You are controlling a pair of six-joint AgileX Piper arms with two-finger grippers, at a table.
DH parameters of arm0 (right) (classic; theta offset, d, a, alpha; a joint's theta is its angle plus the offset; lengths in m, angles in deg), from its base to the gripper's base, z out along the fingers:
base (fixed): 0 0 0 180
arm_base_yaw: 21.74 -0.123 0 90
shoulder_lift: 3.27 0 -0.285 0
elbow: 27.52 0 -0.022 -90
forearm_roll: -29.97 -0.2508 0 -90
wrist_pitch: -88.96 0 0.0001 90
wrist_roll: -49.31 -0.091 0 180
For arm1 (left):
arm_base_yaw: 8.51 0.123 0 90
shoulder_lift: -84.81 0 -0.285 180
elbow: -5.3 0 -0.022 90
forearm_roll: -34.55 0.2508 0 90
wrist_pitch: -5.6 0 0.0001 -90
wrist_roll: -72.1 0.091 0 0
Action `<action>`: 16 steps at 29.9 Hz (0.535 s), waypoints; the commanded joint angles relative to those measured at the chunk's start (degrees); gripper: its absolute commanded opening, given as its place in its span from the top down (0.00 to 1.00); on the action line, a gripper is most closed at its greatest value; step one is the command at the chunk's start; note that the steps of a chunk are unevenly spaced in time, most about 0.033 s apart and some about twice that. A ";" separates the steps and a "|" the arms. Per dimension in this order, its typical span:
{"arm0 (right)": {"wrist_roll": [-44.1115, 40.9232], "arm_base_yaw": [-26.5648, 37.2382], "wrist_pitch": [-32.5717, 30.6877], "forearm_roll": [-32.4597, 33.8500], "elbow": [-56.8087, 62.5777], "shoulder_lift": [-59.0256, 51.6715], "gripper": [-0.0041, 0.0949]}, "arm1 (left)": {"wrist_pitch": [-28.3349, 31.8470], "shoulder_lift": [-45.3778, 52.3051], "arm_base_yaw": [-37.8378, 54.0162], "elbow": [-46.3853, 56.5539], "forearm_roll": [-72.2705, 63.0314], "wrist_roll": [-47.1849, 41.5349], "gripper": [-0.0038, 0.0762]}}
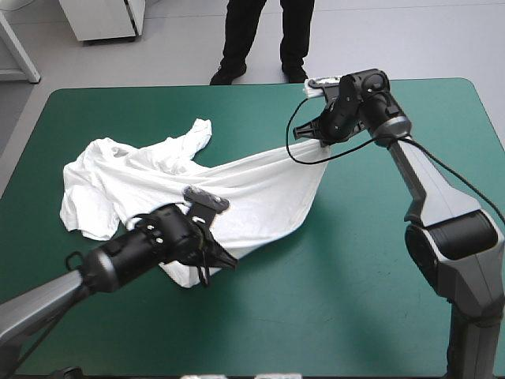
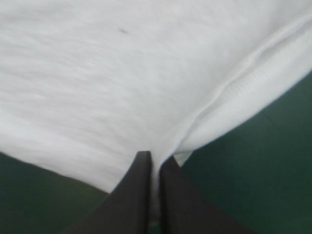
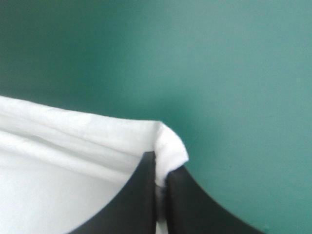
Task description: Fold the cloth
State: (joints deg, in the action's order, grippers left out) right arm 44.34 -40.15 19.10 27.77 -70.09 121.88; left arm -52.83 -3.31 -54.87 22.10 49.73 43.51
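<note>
The white T-shirt (image 1: 170,185) lies partly spread on the teal-green cover (image 1: 355,284), its left part crumpled on the table. My right gripper (image 1: 316,142) is shut on a corner of the T-shirt (image 3: 168,146) and holds it lifted toward the far right, so the fabric is stretched. My left gripper (image 1: 221,260) is shut on the hem of the T-shirt (image 2: 97,87) at its near edge, where a thick seam (image 2: 253,73) runs ahead of the fingers. One sleeve (image 1: 197,130) points toward the far edge.
Bare teal-green cover (image 1: 95,110) surrounds the T-shirt on every side, widest at the near right. The table's far edge (image 1: 237,85) runs close behind the right gripper.
</note>
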 commanded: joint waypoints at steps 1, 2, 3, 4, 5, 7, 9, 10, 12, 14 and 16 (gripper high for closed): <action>0.43 0.13 1.06 1.85 -1.63 -10.12 0.98 | -1.68 7.17 5.78 -6.46 2.67 3.41 0.96; 0.43 0.13 1.33 2.21 -1.63 -11.98 0.98 | -2.03 8.50 7.33 -8.32 2.98 4.85 0.96; 0.58 0.13 1.76 2.21 -1.63 -13.47 0.98 | -2.21 9.64 8.41 -9.91 3.49 5.44 0.96; 0.78 0.13 2.55 2.55 -1.63 -15.27 0.98 | -2.37 10.60 9.52 -12.01 4.37 5.88 0.96; 0.78 0.13 3.37 2.87 -1.63 -17.12 0.98 | -2.37 11.42 10.33 -14.22 5.18 6.17 0.96; 0.78 0.13 4.70 4.43 -1.63 -20.30 0.98 | -2.37 12.18 11.16 -18.48 7.31 6.65 0.96; 0.78 0.13 5.44 6.80 -1.63 -23.74 0.98 | -2.51 12.44 11.21 -23.65 10.04 7.40 0.96; 0.78 0.13 5.44 7.65 -1.63 -25.40 0.98 | -2.51 12.54 11.21 -26.31 11.14 7.54 0.96; 0.78 0.13 5.65 10.03 -1.63 -28.65 0.98 | -1.67 12.54 11.21 -31.48 12.95 7.69 0.96; 0.78 0.13 6.77 12.03 -1.63 -31.53 0.98 | -0.50 12.54 11.21 -36.05 13.84 7.83 0.96; 0.78 0.13 8.90 13.55 -1.63 -34.47 0.98 | 1.21 12.54 11.21 -40.27 14.56 8.45 0.96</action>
State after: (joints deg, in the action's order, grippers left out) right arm 44.59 -40.15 21.74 37.39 -70.09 93.43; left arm -56.75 7.81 -43.81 -11.50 61.24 51.25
